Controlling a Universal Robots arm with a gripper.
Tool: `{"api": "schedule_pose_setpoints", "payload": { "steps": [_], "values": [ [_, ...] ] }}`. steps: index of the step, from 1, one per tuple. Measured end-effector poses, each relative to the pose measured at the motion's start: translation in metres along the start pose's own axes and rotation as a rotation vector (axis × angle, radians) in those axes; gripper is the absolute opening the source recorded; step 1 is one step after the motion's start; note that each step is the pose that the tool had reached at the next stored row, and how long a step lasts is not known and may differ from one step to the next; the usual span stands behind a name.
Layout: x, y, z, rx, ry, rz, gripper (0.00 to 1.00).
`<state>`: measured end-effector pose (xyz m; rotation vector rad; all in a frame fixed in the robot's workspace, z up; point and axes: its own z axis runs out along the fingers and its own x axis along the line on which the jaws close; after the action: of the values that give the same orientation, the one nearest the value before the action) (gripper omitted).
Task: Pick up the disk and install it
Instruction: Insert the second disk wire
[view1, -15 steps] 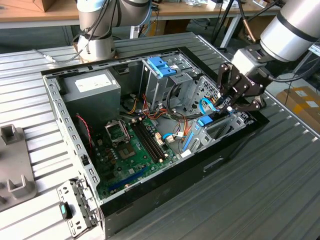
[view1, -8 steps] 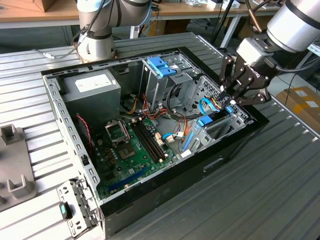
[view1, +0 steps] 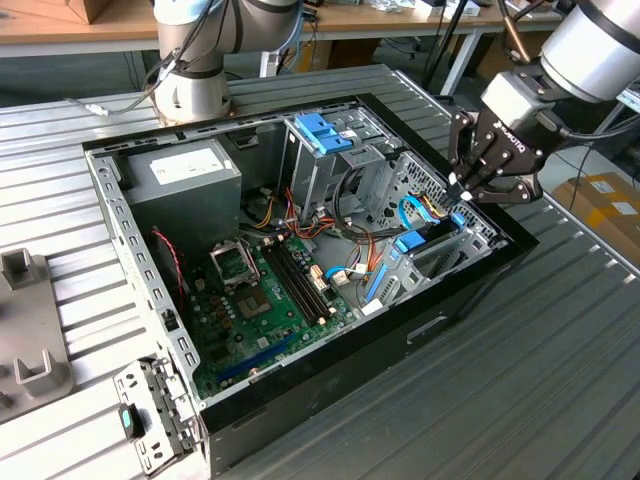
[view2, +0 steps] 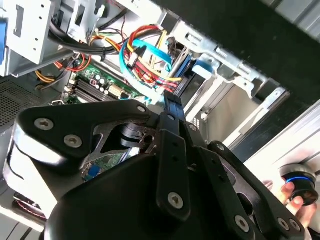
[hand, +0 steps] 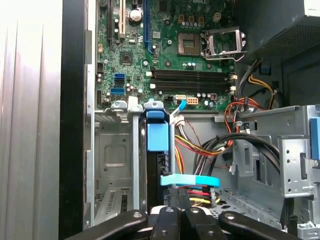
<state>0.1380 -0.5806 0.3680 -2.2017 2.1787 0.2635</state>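
Grey slatted table bears open computer case; disk slotted inside.

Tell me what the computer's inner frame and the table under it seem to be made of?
The inner frame looks like bare sheet metal: dull grey, thin folded edges, punched holes. The table looks like ribbed aluminium, matte silver with long parallel grooves, though that is a guess from its look.

We saw a green motherboard inside the black-edged, bare-grey metal case. The disk showed bright blue rails. The flat data cable was light blue, and the wire bundle mixed red, yellow, orange and black. The gripper was black, the power supply grey with a white label, and the ribbed table dull grey.
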Motion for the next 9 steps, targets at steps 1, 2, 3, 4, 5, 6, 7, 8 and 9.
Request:
{"api": "schedule_pose_setpoints", "payload": {
  "steps": [1,2,3,4,5,6,7,8,9],
  "values": [
    [0.0,-0.0025,-0.0002,-0.0029,0.0,0.0,0.1],
    [0.0,-0.0063,-0.0006,-0.0071,-0.0001,0.001,0.1],
    [0.0,-0.0093,-0.0009,-0.0102,-0.0001,0.002,0.1],
    [0.0,-0.015,-0.0014,-0.0155,-0.0003,0.002,0.1],
    [0.0001,-0.0176,-0.0017,-0.0175,-0.0003,0.003,0.1],
    [0.0001,-0.0199,-0.002,-0.0189,-0.0003,0.003,0.1],
    [0.0001,-0.022,-0.0022,-0.02,-0.0002,0.003,0.1],
    [0.0,-0.0228,-0.0024,-0.0203,-0.0002,0.003,0.1],
    [0.0,-0.0229,-0.0024,-0.0203,-0.0002,0.003,0.1]
  ]
}}
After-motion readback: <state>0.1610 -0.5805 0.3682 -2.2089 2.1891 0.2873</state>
